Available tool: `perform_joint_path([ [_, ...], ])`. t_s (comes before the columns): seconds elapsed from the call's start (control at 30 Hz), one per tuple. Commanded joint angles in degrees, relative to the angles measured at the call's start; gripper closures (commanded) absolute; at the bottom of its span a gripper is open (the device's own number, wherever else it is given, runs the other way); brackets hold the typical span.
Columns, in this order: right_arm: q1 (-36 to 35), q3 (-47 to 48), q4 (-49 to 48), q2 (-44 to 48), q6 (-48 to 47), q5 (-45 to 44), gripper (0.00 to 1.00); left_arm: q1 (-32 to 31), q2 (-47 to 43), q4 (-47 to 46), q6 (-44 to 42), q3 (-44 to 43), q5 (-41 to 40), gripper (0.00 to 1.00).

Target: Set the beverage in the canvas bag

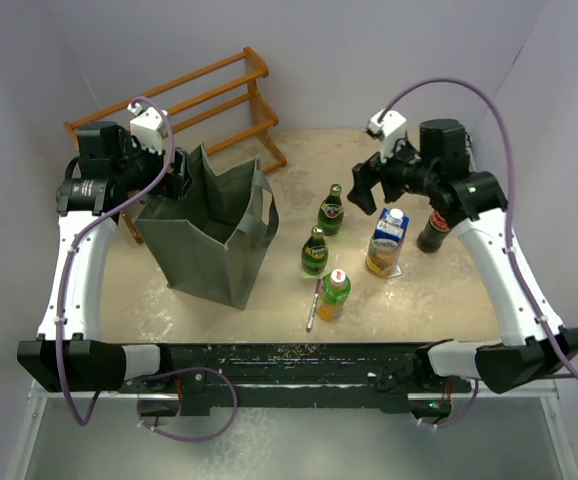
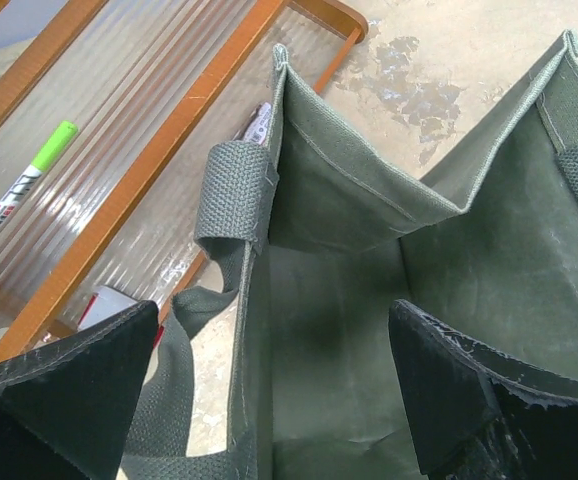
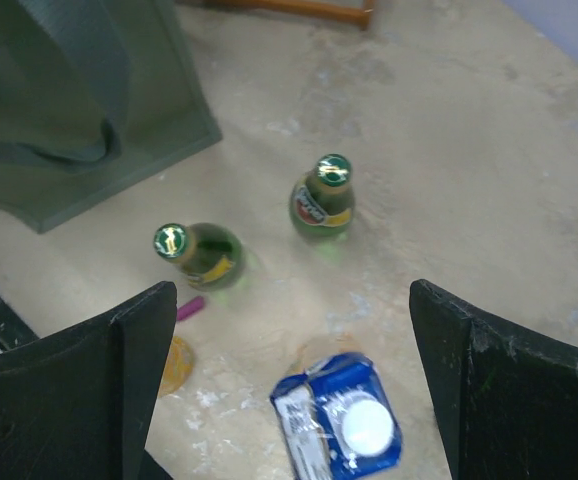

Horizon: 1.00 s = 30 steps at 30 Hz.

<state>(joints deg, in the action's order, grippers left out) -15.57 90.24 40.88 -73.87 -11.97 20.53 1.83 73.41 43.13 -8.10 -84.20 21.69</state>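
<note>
Left gripper (image 2: 274,335) fingers spread, straddling canvas bag (image 1: 209,235) rim near counter's far-left corner; contact unclear. Right gripper (image 3: 291,300) spread, empty, above white-capped carton (image 3: 341,420). Dark bottle (image 1: 433,233) half hidden behind right arm.

- My canvas bag (image 1: 214,235) stands on the left half of the bench (image 1: 449,295), the rack (image 1: 209,95) behind it.
- My left tool (image 1: 177,183) straddles the bag's far-left wall.
- Right of the bag, the far bottle (image 1: 331,210) stands behind the middle bottle (image 1: 315,251).
- The near bottle (image 1: 334,293) stands before both, the pen (image 1: 313,305) just left of it.
- The carton (image 1: 387,242) stands right of these, under my right tool (image 1: 367,185).
- The outer bottle (image 1: 435,230) stands right of the carton.
</note>
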Motion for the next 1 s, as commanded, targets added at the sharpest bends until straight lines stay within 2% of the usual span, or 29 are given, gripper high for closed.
perform_joint_path([
  [0.0,-5.7,-1.1,-2.3,-2.3,-0.2,0.0,0.01,0.3,-0.7,-0.5,0.2,-1.1,1.9,0.0],
  [0.1,-10.7,-1.8,-2.5,-4.6,-1.2,-1.3,0.02,0.3,-1.0,-0.7,0.3,-0.4,2.1,0.0],
  [0.27,-15.1,-3.5,-2.8,-8.9,-3.4,-1.7,0.05,0.3,-2.0,-0.9,0.3,0.4,1.7,0.0],
  [0.57,-16.7,-7.0,-3.7,-14.0,-6.5,-2.8,0.14,1.0,-2.9,-1.4,0.3,1.6,1.4,0.01],
  [0.97,-17.8,-9.2,-6.6,-16.5,-5.9,-1.5,0.39,2.4,-2.8,-2.9,0.8,2.6,2.8,0.01],
])
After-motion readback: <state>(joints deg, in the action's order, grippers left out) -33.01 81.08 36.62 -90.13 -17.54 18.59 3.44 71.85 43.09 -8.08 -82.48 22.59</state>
